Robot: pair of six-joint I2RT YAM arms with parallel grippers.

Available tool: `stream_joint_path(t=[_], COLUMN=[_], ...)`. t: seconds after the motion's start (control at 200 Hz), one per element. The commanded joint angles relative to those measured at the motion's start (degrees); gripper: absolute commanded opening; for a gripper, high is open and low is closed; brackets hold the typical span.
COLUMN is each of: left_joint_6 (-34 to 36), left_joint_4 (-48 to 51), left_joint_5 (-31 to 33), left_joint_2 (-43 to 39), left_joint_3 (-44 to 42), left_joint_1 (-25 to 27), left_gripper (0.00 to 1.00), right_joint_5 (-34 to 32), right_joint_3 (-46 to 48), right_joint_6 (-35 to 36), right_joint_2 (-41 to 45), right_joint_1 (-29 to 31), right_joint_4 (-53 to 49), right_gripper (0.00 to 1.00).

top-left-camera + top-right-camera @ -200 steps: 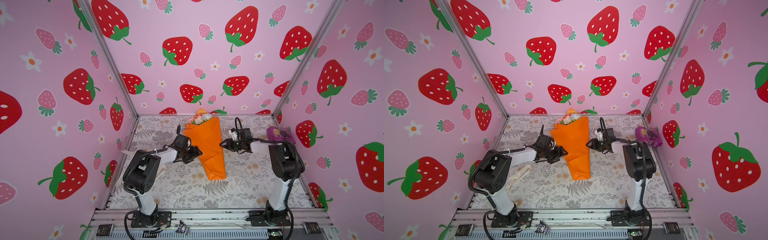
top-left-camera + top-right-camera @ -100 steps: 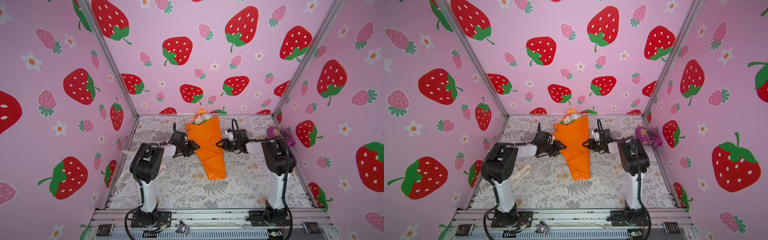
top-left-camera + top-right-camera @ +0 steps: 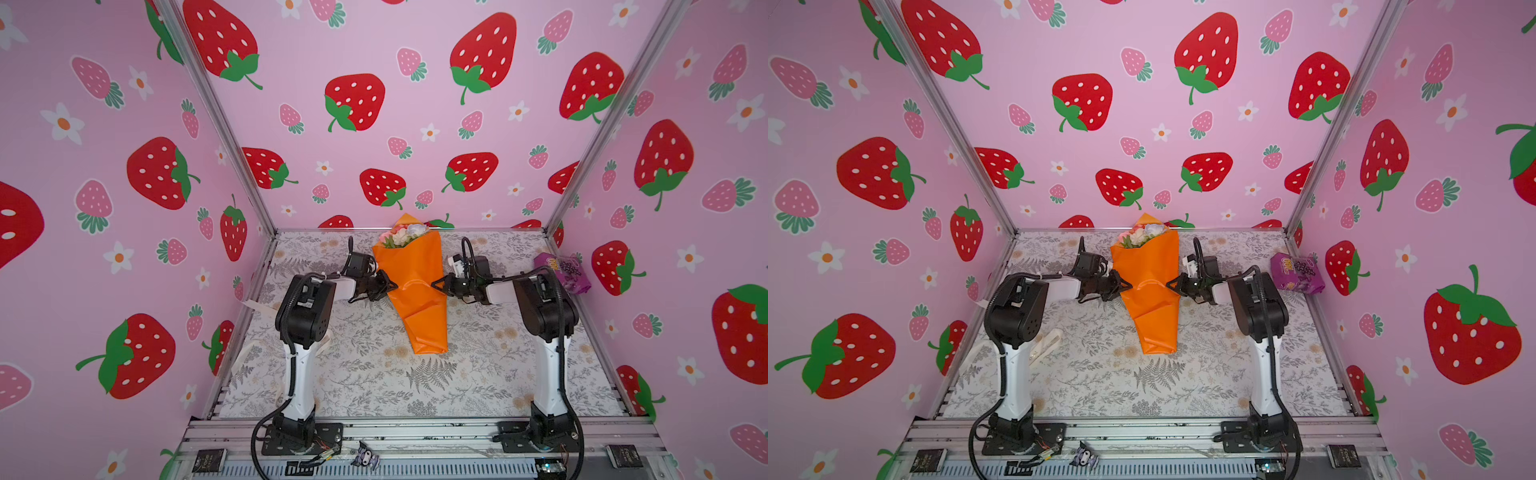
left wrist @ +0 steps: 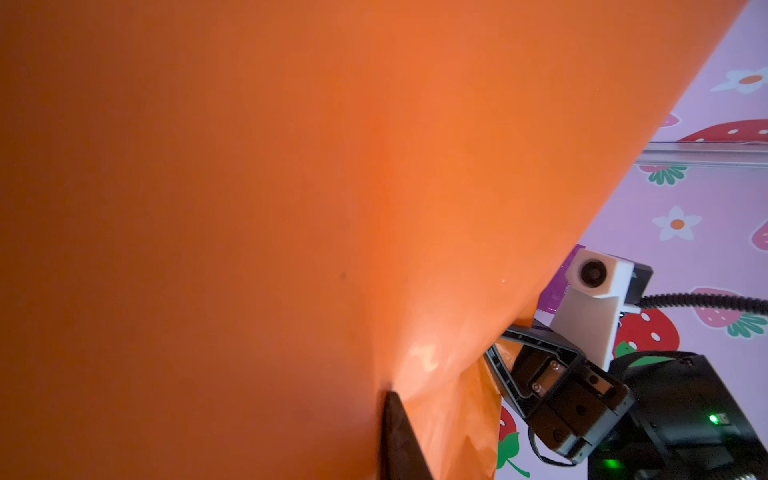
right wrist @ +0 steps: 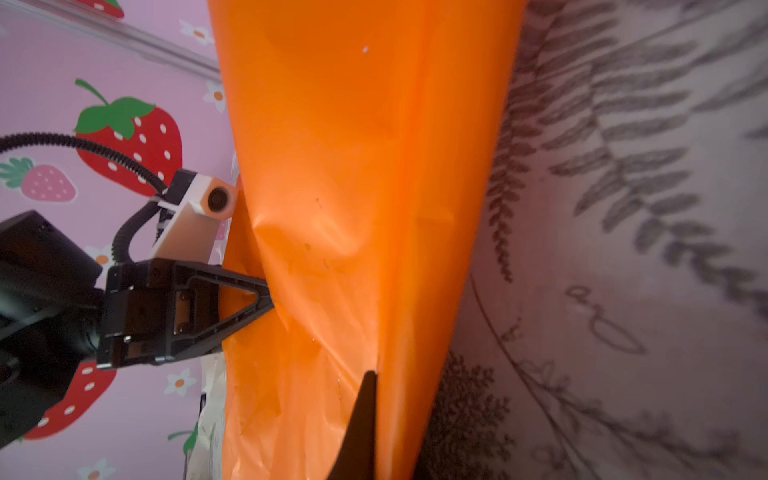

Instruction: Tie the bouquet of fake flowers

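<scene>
The bouquet of fake flowers (image 3: 417, 299) (image 3: 1152, 307) lies in the middle of the table in glossy orange wrapping paper. Its pink and white blooms (image 3: 405, 236) point to the back wall. My left gripper (image 3: 392, 286) (image 3: 1128, 286) is shut on the paper's left edge at mid-length. Opposite it, my right gripper (image 3: 434, 286) (image 3: 1169, 284) is shut on the right edge. The paper is drawn in to a waist between them. In the left wrist view orange paper (image 4: 291, 208) covers most of the picture. In the right wrist view the left gripper (image 5: 268, 297) bites the far edge.
A cream ribbon (image 3: 1046, 345) lies on the fern-print tablecloth (image 3: 374, 374) beside the left arm's base. A purple snack packet (image 3: 563, 272) rests against the right wall. Pink strawberry walls close in three sides, and a metal rail (image 3: 415, 432) runs along the front.
Both grippers have moved in to the bouquet's sides and shut on the orange paper. The wrap is now pinched narrower where they hold it.
</scene>
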State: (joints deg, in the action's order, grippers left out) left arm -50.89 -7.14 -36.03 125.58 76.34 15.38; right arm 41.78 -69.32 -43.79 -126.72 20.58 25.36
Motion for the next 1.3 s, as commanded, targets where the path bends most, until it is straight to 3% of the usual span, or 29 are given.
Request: stream_joint_path(t=[0.0, 0.135, 0.335, 0.43, 0.56, 0.715, 0.87, 1.101, 1.181, 1.296], left_joint_6=[0.86, 1.73, 1.85, 1.91, 2.88, 3.08, 2.86, 3.75, 3.63, 3.18], left_joint_4=[4.96, 6.87, 10.56, 11.14, 10.68, 9.46, 8.95, 9.89, 9.77, 8.42], left_joint_5=[2.34, 3.14, 2.14, 0.98, 0.93, -0.63, -1.15, -1.32, -1.5, -1.26], left_joint_2=[3.83, 7.11, 12.96, 12.75, 9.76, 8.89, 8.71, 7.84, 6.94, 3.57], left_joint_3=[3.7, 9.66, 20.72, 21.72, 19.12, 17.53, 16.82, 16.59, 15.94, 12.6], left_joint_1=[-0.3, -0.6, -1.22, -1.2, -1.31, -1.32, -1.34, -1.6, -1.74, -2.28], left_gripper=[0.15, 0.14, 0.14, 0.16, 0.18, 0.18, 0.18, 0.2, 0.23, 0.36], right_joint_5=[-3.26, -6.0, -4.62, -2.93, -6.45, -10.42, -7.14, -5.42, -7.25, -8.28], right_joint_3=[-1.47, -3.22, -11.2, -12.56, -4.67, 5.74, 11.25, 13.27, 14.68, 18.42], right_joint_6=[-1.05, -1.52, -2.44, -1.31, 0.54, 3.03, 2.52, -1.7, -2.87, -5.34], right_joint_2=[-1.77, -3.1, -7.49, -6.28, 4.15, 17.1, 20.71, 14.2, 12.25, 9.44], right_joint_1=[-0.53, -1.58, -3.07, -3.09, -3.01, -0.28, 6.63, 15.24, 16.68, 16.79], right_joint_4=[1.1, 1.2, -1.43, -5.39, -6.16, -6.66, -5.12, -0.29, 0.74, 5.42], right_gripper=[0.05, 0.02, 0.03, 0.17, 0.37, 0.42, 0.3, 0.2, 0.17, 0.15])
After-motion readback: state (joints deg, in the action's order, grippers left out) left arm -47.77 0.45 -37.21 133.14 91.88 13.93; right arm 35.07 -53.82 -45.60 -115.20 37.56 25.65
